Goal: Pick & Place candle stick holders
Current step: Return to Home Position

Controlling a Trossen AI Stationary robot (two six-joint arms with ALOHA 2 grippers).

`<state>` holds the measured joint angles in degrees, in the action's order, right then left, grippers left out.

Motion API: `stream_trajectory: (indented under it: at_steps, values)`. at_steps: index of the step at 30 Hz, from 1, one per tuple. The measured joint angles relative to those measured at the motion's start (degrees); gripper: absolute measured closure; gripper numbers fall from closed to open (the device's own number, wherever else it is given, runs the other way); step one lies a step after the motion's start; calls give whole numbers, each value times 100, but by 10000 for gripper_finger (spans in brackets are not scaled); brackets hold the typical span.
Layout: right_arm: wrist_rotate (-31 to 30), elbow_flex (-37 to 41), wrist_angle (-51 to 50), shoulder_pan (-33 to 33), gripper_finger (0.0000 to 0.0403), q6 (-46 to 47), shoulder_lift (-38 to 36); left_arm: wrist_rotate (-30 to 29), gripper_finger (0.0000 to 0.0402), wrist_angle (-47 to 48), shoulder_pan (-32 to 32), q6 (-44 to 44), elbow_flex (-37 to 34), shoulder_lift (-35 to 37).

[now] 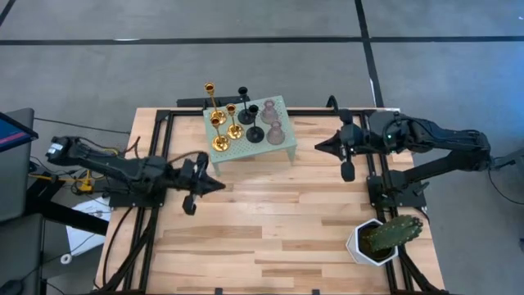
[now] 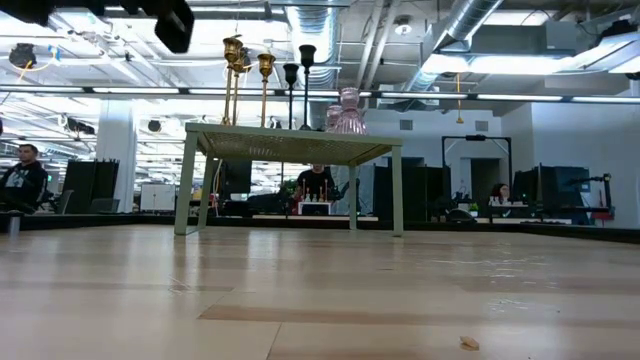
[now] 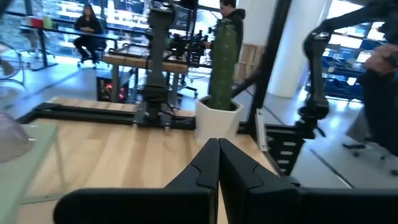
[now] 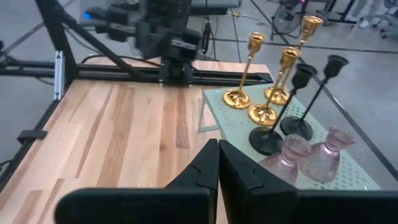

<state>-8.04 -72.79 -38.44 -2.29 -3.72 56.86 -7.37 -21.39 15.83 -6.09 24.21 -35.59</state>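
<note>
Three gold candle stick holders point(image 1: 221, 123), two black ones point(image 1: 250, 115) and two pink glass ones point(image 1: 272, 121) stand by their round bases on a small pale green table point(image 1: 282, 146) at the far middle; they also show in the right wrist view point(image 4: 273, 93). My left gripper point(image 1: 219, 183) is shut and empty, held above the wood on the near left of the green table. My right gripper point(image 1: 319, 146) is shut and empty, to the right of the green table.
A green cactus in a white pot point(image 1: 381, 238) stands at the near right of the wooden table point(image 1: 270, 238). Black frame rails point(image 1: 155, 131) run along the table's sides. Bare wood lies between the arms and toward the near edge. People sit in the room behind.
</note>
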Motion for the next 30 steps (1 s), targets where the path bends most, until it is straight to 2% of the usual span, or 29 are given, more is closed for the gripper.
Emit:
stream_trajectory:
  at_steps: [5, 9, 16, 25, 30]
  values:
    - [1, 2, -23, -118, 403, -46, -62, 831, 398, -10, -830, 13, 8, 233]
    - [-203, 0, -20, -124, 403, 55, -269, 1497, 398, 7, -1190, 233, 9, 613]
    - [-256, 0, -11, -150, 403, 57, -687, 1491, 398, 769, -1436, 284, 11, 1432]
    - [-257, 2, -46, -150, 403, 30, -924, 1186, 398, 1038, -1473, 569, 11, 2259]
    - [-422, 2, -105, -150, 403, 92, -1074, 912, 398, 1572, -1473, 586, 11, 2741]
